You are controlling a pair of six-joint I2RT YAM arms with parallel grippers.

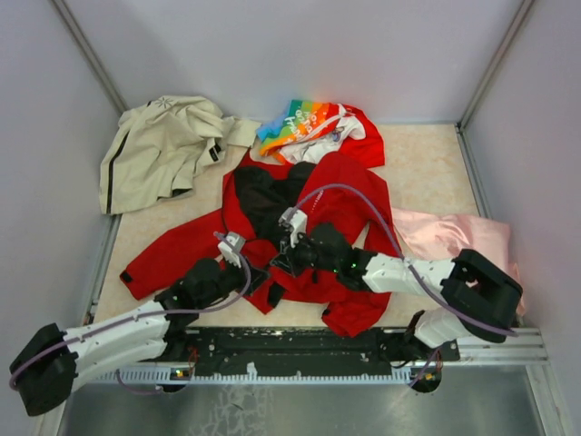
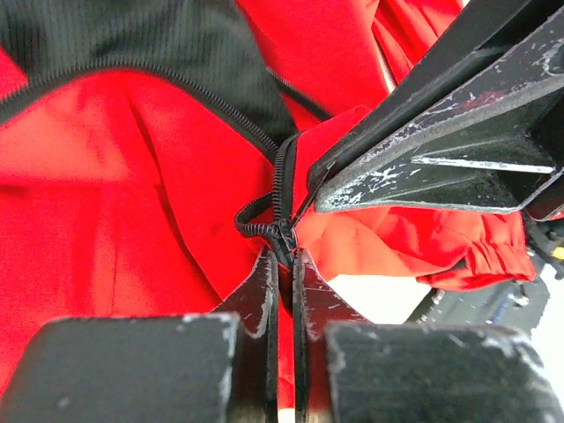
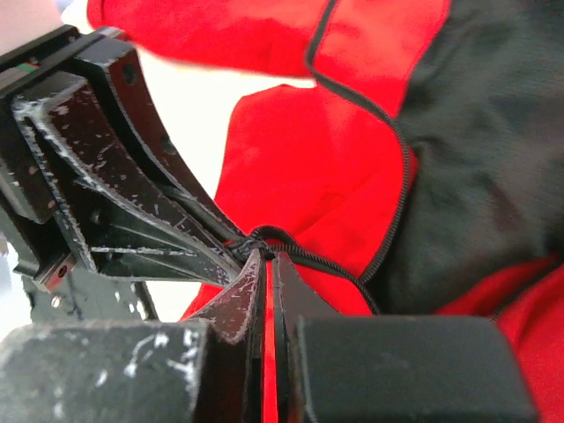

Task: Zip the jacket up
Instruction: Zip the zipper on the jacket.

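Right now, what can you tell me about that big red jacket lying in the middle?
The jacket is bright red, thin and smooth-looking, with a black lining and a dark zipper along its front edges. It lies unzipped and rumpled on the table, one sleeve stretched out sideways. Near its lower hem the left gripper and the right gripper both pinch it where the zipper ends meet.
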